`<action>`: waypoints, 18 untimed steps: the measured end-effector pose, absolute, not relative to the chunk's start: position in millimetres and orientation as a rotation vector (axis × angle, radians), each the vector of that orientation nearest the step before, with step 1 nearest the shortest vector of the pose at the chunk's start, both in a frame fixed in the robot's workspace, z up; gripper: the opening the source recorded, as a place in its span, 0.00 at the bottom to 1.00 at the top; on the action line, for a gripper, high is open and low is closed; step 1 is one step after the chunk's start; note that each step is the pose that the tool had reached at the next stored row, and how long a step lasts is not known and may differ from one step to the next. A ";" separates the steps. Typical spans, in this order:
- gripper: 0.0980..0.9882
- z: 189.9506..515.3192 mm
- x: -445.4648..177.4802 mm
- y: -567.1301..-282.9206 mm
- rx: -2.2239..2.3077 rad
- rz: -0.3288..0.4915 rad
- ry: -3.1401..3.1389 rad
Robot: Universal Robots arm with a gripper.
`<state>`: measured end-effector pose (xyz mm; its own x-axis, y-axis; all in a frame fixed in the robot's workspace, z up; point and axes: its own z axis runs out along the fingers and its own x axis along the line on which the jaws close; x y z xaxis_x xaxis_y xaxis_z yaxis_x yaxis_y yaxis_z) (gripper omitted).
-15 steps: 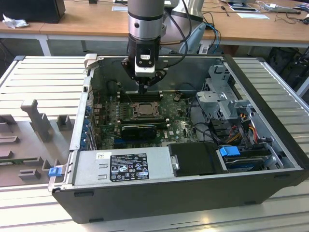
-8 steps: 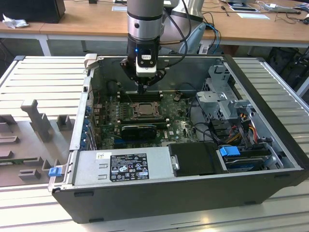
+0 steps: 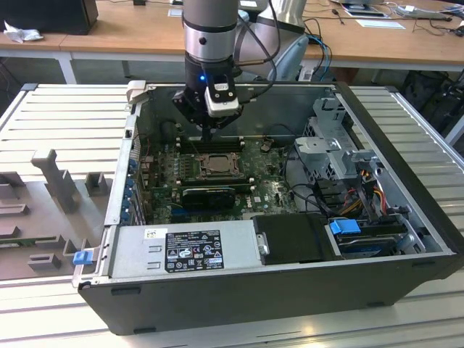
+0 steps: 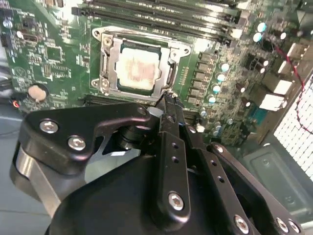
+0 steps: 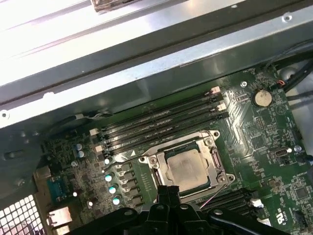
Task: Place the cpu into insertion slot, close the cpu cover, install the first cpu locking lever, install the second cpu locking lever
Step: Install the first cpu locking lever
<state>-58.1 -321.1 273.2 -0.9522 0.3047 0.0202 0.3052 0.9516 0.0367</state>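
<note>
The cpu [image 4: 138, 68] [image 5: 188, 166], a pale silvery square, lies flat in the insertion slot [image 3: 216, 164] on the green motherboard. The silvery cpu cover [image 4: 108, 63] [image 5: 215, 164] lies down around it, framing the chip through its window. My gripper [image 4: 168, 99] [image 5: 168, 190] [image 3: 208, 135] hangs some way above the socket. Its black fingers are pressed together with nothing visible between them. A thin metal lever sticks out from the side of the socket.
Long black memory slots [image 5: 161, 120] run along the far side of the socket, close to the case wall [image 5: 146, 63]. A black fan shroud [image 3: 209, 194], a power supply [image 3: 185, 250], a drive cage [image 3: 337, 152] and loose cables [image 3: 362, 192] crowd the case.
</note>
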 end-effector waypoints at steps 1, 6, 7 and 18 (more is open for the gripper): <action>0.01 272.9 -58.1 -321.1 -0.449 -0.061 -3.094; 0.01 270.6 -58.1 -321.1 -0.265 -0.060 -3.113; 0.01 270.2 -58.1 -321.1 -0.235 -0.060 -3.115; 0.01 269.5 -80.3 -321.2 -0.167 -0.059 -3.120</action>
